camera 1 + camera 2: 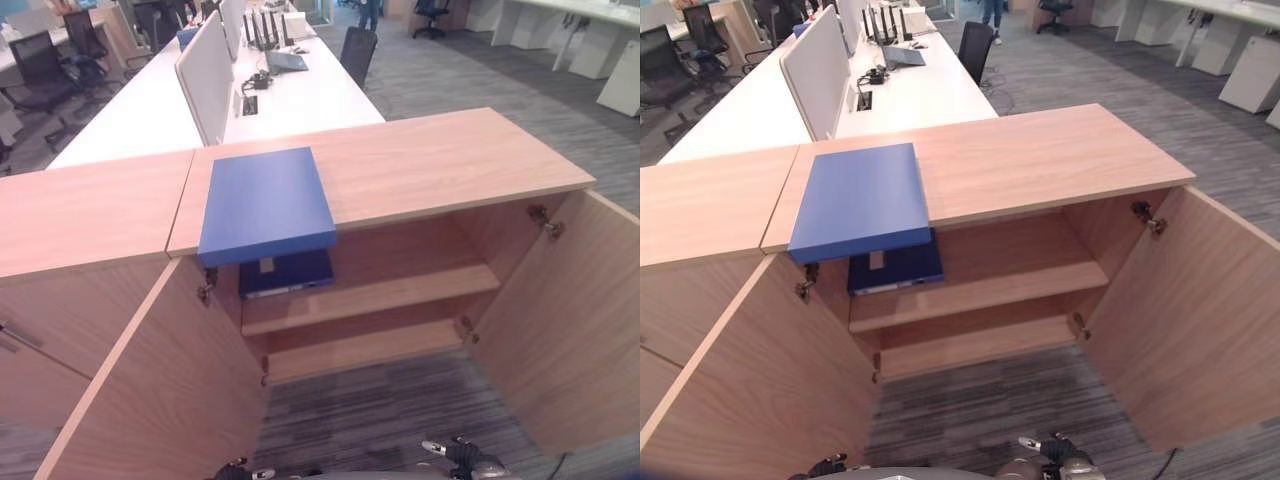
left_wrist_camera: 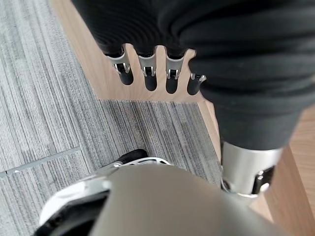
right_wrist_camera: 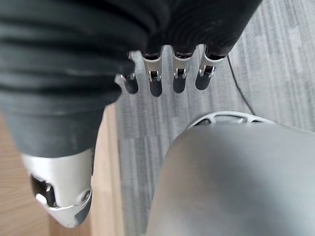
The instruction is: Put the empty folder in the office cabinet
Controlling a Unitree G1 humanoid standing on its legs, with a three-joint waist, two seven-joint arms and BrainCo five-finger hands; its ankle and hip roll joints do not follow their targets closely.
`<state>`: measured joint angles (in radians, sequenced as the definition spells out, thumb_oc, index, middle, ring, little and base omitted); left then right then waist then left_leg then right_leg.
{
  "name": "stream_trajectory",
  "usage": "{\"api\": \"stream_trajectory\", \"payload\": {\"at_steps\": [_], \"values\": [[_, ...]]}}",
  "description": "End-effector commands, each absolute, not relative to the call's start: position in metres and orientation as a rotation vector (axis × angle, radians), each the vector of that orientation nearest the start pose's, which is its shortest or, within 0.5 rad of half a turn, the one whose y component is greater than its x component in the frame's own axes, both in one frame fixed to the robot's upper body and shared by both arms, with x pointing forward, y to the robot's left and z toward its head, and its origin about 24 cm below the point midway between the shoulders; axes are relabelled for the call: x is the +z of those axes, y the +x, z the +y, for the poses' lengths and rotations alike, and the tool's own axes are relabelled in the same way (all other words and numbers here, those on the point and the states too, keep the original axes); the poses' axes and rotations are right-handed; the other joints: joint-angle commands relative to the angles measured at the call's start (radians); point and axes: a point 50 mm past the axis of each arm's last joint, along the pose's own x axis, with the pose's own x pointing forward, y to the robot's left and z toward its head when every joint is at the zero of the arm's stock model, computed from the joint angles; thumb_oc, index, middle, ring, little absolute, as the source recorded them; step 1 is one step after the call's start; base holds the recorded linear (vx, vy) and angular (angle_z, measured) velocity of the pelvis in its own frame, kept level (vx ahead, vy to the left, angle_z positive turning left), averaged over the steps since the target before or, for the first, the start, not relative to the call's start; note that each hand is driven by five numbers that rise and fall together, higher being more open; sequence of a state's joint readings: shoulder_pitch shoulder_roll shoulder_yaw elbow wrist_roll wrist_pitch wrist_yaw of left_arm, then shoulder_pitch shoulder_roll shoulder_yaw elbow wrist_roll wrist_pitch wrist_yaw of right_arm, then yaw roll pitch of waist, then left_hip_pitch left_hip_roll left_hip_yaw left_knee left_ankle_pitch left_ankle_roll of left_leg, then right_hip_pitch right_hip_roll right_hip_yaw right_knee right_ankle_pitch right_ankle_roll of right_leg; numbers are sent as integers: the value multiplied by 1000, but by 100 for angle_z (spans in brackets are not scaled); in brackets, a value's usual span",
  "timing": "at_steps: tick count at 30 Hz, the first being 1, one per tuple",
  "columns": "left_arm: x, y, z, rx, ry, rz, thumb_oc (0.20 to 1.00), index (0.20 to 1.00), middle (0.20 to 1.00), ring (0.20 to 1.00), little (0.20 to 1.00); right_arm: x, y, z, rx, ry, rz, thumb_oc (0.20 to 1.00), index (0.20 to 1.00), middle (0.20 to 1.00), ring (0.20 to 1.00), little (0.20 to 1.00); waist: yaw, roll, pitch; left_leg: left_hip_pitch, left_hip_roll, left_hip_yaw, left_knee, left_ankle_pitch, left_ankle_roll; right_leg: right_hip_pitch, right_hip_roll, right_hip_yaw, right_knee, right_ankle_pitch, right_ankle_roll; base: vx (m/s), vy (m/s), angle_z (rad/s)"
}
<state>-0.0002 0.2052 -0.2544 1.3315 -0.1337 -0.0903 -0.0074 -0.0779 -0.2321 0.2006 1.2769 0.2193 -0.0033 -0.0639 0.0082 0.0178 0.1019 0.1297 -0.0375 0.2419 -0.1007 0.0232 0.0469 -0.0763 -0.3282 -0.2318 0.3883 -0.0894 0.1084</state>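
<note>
A flat blue folder [image 1: 265, 205] lies on the wooden cabinet top [image 1: 450, 160], its near edge jutting past the front over the open compartment. Under it a darker blue folder [image 1: 290, 272] rests on the upper shelf [image 1: 400, 290] at the left. Both cabinet doors, left [image 1: 150, 390] and right [image 1: 580, 320], stand wide open. My left hand [image 2: 150, 78] hangs low beside the left door, fingers relaxed and empty. My right hand [image 3: 155, 83] hangs over the carpet by the right door, also relaxed and holding nothing. Both hands are well below and in front of the folders.
The lower shelf [image 1: 370, 345] is bare. A neighbouring closed cabinet [image 1: 80, 210] adjoins on the left. Behind stand a white desk [image 1: 300, 100] with a partition [image 1: 205, 75], office chairs [image 1: 358, 50] and a distant person [image 1: 370, 12]. Grey carpet [image 1: 400, 410] lies between the doors.
</note>
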Motion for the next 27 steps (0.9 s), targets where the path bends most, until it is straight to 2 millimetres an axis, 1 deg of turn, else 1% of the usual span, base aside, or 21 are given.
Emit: {"api": "stream_trajectory", "payload": {"at_steps": [1, 4, 5, 6, 7, 8, 9, 10, 12, 14, 16, 18, 19, 20, 21, 22, 23, 24, 25, 26, 27], "values": [[-164, 99, 208, 6, 223, 1153, 1000, 1000, 1000, 1000, 1000, -153, 138, -216, -154, -127, 1100, 1000, 1000, 1000, 1000, 1000, 0, 13, 34, 9, 3, -97, 13, -57, -26, 44, 93, 69, -194, 112, 22, 41, -66, 17], [-162, 108, 209, 26, 222, 1116, 1000, 1000, 1000, 1000, 1000, -154, 134, -216, -150, -137, 1117, 1000, 1000, 1000, 1000, 1000, 8, 7, 24, 4, 9, -107, 13, -54, -29, 52, 109, 69, -216, 113, 25, 45, -159, 24], [-158, 119, 209, 41, 225, 1078, 1000, 1000, 1000, 1000, 1000, -154, 136, -215, -145, -142, 1113, 1000, 1000, 1000, 1000, 1000, 2, 3, 30, 0, 23, -134, 13, -46, -32, 17, 107, 121, -154, 150, 50, 9, -152, 27], [-158, 119, 209, 42, 225, 1078, 1000, 1000, 1000, 1000, 1000, -154, 136, -215, -145, -142, 1113, 1000, 1000, 1000, 1000, 1000, 4, 3, 27, -4, 24, -132, 13, -45, -32, 13, 108, 123, -156, 153, 49, 13, -233, 42], [-156, 124, 209, 36, 236, 1056, 1000, 1000, 1000, 1000, 1000, -154, 137, -214, -147, -137, 1111, 1000, 1000, 1000, 1000, 1000, 3, 2, 29, -12, 36, -142, 13, -42, -38, 16, 111, 147, -170, 144, 49, 3, -193, 51], [-154, 128, 210, 34, 247, 1042, 1000, 1000, 1000, 1000, 1000, -153, 138, -214, -150, -137, 1110, 1000, 1000, 1000, 1000, 1000, 7, -1, 31, -21, 53, -146, 13, -38, -47, 22, 96, 160, -193, 155, 50, 16, -430, 51], [-153, 132, 210, 15, 276, 1029, 1000, 1000, 1000, 1000, 1000, -152, 141, -215, -142, -148, 1103, 1000, 1000, 1000, 1000, 1000, 6, -5, 26, -40, 84, -160, 13, -30, -68, 22, 80, 170, -256, 168, 48, 56, -483, 36], [-152, 132, 212, 19, 287, 1026, 1000, 1000, 1000, 1000, 1000, -152, 142, -215, -140, -155, 1106, 1000, 1000, 1000, 1000, 1000, 3, -12, 21, -40, 98, -175, 13, -28, -81, 37, 88, 194, -305, 153, 53, 108, -460, 16], [-154, 127, 214, 35, 282, 1043, 1000, 1000, 1000, 1000, 1000, -154, 137, -213, -123, -172, 1125, 1000, 1000, 1000, 1000, 1000, 15, -27, 7, -25, 129, -175, 13, -29, -101, 61, 100, 185, -343, 135, 55, 147, -386, 19], [-155, 123, 215, 61, 261, 1051, 1000, 1000, 1000, 1000, 1000, -154, 137, -213, -102, -201, 1122, 1000, 1000, 1000, 1000, 1000, 20, -31, 4, -27, 190, -180, 13, -3, -127, 83, 145, 166, -357, 118, 43, 111, -465, 1], [-153, 126, 211, 86, 218, 1025, 1000, 1000, 1000, 1000, 1000, -151, 142, -216, -108, -214, 1089, 1000, 1000, 1000, 1000, 1000, 22, -32, 15, -57, 229, -196, 58, 23, -141, 108, 182, 133, -372, 98, 20, 8, -394, 14], [-151, 132, 208, 81, 202, 1002, 1000, 1000, 1000, 1000, 1000, -150, 143, -219, -124, -216, 1087, 1000, 1000, 1000, 1000, 1000, 23, -36, 24, -92, 234, -203, 108, 25, -140, 109, 189, 120, -369, 91, 9, -90, -257, 7], [-148, 143, 201, 47, 202, 964, 1000, 1000, 1000, 1000, 1000, -150, 139, -228, -162, -222, 1097, 1000, 1000, 1000, 1000, 1000, 17, -49, 45, -159, 237, -155, 211, 22, -129, 114, 186, 77, -361, 81, -12, -106, -177, 33], [-148, 143, 201, 47, 203, 964, 1000, 1000, 1000, 1000, 1000, -150, 139, -228, -162, -222, 1097, 1000, 1000, 1000, 1000, 1000, 17, -48, 44, -162, 237, -156, 214, 21, -129, 113, 186, 76, -361, 81, -12, -164, -291, 71], [-145, 148, 195, 11, 199, 932, 1000, 1000, 1000, 1000, 1000, -150, 134, -235, -193, -220, 1113, 1000, 1000, 1000, 1000, 1000, 23, -55, 55, -197, 182, -144, 302, -26, -105, 126, 188, 62, -360, 70, -29, -68, -140, 53], [-146, 148, 193, 3, 195, 938, 1000, 1000, 1000, 1000, 1000, -151, 132, -236, -200, -215, 1122, 1000, 1000, 1000, 1000, 1000, 20, -57, 50, -209, 160, -141, 301, -32, -101, 128, 186, 55, -364, 73, -29, -67, -141, 38], [-146, 148, 193, 3, 195, 938, 1000, 1000, 1000, 1000, 1000, -151, 132, -236, -200, -215, 1122, 1000, 1000, 1000, 1000, 1000, 19, -57, 50, -210, 160, -141, 302, -32, -101, 128, 186, 54, -364, 73, -29, 9, -40, 15], [-149, 144, 185, -28, 177, 958, 1000, 1000, 1000, 1000, 1000, -153, 125, -238, -218, -195, 1148, 1000, 1000, 1000, 1000, 1000, 8, -43, 35, -174, 176, -44, 228, -23, -95, 140, 201, 32, -378, 71, -29, 40, -2, 18], [-149, 142, 184, -33, 167, 959, 1000, 1000, 1000, 1000, 1000, -153, 123, -238, -223, -190, 1153, 1000, 1000, 1000, 1000, 1000, 10, -35, 31, -158, 173, -34, 203, -18, -94, 140, 208, 32, -380, 68, -29, 47, 15, 33], [-151, 139, 181, -46, 161, 978, 1000, 1000, 1000, 1000, 1000, -154, 119, -240, -263, -155, 1159, 1000, 1000, 1000, 1000, 1000, 4, -32, 20, -162, 150, -73, 178, -3, -99, 145, 206, 5, -403, 76, -28, 30, 29, 21], [-151, 139, 181, -46, 161, 978, 1000, 1000, 1000, 1000, 1000, -154, 119, -240, -263, -155, 1159, 1000, 1000, 1000, 1000, 1000, 3, -32, 20, -162, 150, -74, 178, -3, -99, 145, 206, 4, -403, 76, -28, 17, 17, 23]]}}
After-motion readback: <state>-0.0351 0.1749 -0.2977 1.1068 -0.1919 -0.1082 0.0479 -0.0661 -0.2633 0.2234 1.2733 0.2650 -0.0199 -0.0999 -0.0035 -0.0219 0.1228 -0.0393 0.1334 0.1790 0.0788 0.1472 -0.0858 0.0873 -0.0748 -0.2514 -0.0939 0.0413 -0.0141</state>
